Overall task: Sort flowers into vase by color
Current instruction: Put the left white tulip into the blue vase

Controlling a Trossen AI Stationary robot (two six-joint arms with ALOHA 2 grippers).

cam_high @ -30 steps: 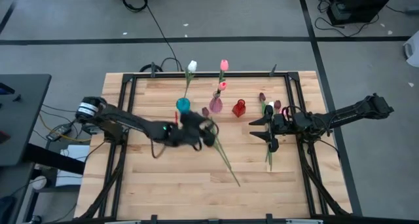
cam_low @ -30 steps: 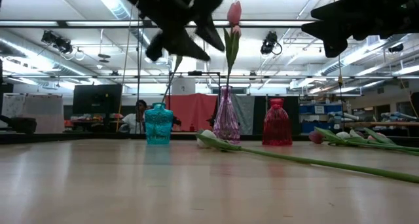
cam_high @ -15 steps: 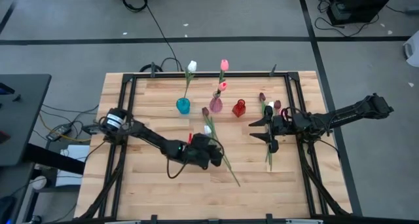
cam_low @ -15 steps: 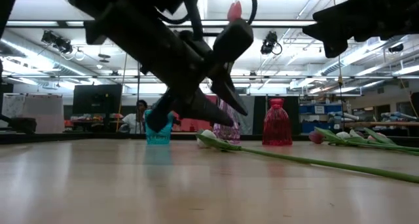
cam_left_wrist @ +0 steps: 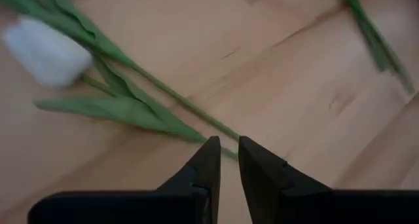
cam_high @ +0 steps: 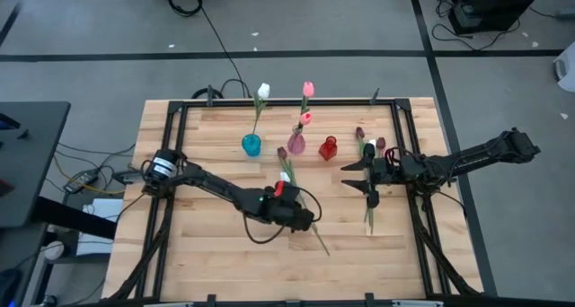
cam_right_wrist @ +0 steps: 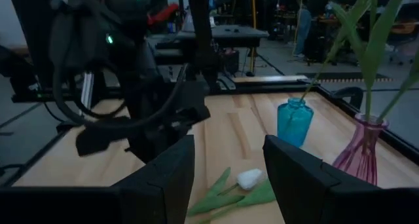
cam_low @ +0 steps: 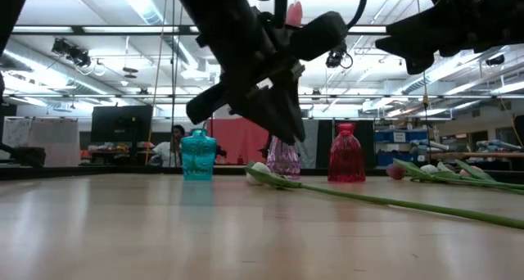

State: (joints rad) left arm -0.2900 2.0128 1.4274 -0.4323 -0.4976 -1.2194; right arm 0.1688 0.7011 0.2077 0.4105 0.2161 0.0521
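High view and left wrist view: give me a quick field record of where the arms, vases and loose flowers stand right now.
left gripper: low over the table middle, fingers nearly together above the stem of the white tulip, which lies flat
right gripper: open, waiting above the loose flowers on the right
teal vase: one white flower
pink vase: pink flowers
red vase: no flower seen
table: wood
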